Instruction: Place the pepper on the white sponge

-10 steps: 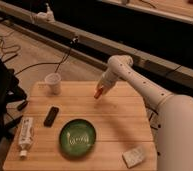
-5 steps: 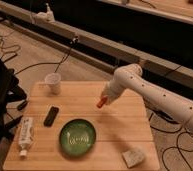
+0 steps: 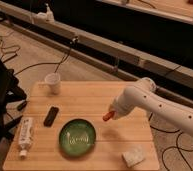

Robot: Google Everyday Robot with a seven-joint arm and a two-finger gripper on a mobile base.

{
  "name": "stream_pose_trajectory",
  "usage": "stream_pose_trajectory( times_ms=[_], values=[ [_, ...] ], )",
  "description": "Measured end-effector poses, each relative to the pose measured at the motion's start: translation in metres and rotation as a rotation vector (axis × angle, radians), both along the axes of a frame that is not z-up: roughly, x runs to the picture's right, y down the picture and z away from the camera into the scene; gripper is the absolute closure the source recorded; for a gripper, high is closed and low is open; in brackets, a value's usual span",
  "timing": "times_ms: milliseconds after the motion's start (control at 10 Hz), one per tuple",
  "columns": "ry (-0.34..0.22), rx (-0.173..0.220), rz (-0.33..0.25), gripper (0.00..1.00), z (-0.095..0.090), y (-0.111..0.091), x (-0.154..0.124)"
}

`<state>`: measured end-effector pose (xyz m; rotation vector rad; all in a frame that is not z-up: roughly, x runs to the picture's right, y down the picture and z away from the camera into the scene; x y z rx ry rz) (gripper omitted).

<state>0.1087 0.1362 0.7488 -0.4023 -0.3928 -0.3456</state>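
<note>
Tool (image 3: pixel 111 111) moved nearer white sponge (image 3: pixel 133 157), gripping pepper (image 3: pixel 107 116)

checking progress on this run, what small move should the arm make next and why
Probably carry the pepper toward the white sponge at the near corner of the table, on the picture's right. The gripper holds the pepper above the table beside the green plate, well short of the sponge.

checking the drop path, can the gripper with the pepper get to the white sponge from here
Probably yes: the gripper holds the pepper above the table, and nothing stands between it and the white sponge.
</note>
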Motion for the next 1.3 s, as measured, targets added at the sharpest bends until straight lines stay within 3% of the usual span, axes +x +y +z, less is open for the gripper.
stream_pose_trajectory(
  times_ms=[600, 1000, 1300],
  values=[
    [-0.004, -0.005, -0.001, 1.00, 0.000, 0.001, -0.001],
    [-0.013, -0.095, -0.025, 1.00, -0.019, 0.041, 0.037],
    [0.027, -0.144, 0.003, 1.00, -0.038, 0.070, 0.074]
  ],
)
